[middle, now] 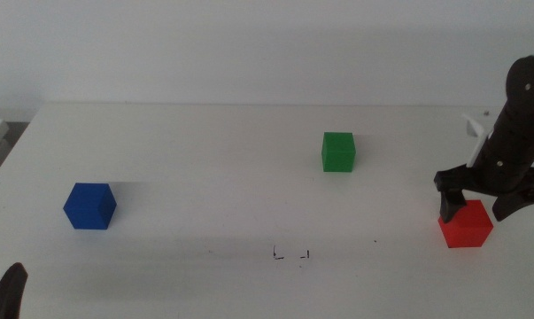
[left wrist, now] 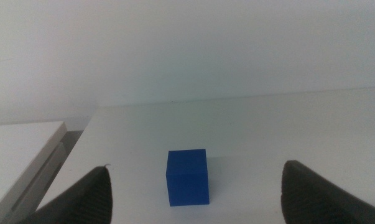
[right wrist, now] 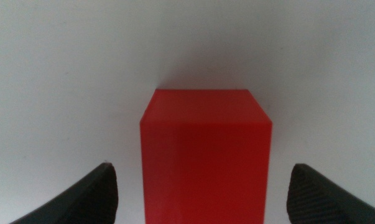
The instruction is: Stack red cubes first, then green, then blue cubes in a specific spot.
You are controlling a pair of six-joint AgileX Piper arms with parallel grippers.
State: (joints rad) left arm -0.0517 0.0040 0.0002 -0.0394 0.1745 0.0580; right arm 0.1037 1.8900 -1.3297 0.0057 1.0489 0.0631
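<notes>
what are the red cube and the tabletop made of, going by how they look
The red cube looks like solid painted wood or plastic, which one is unclear: plain matte faces, crisp edges, no glare. The tabletop looks like smooth white laminate or painted board, with a faint soft sheen and no grain.

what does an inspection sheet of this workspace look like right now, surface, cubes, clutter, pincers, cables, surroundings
surface: white table, bare apart from the items below.
job's things: red cube at the right side; green cube toward the back; blue cube at the left; all apart, none stacked. marked spot near the front edge, nothing on it.
clutter: a lone black speck right of the marks.
grippers: right pincer open, jaws on either side of the red cube, not closed on it. left pincer open, waiting at the front left, facing the blue cube.
cables: a pale cable behind the right arm.
surroundings: plain white wall; a white ledge beside the table's left edge.
</notes>
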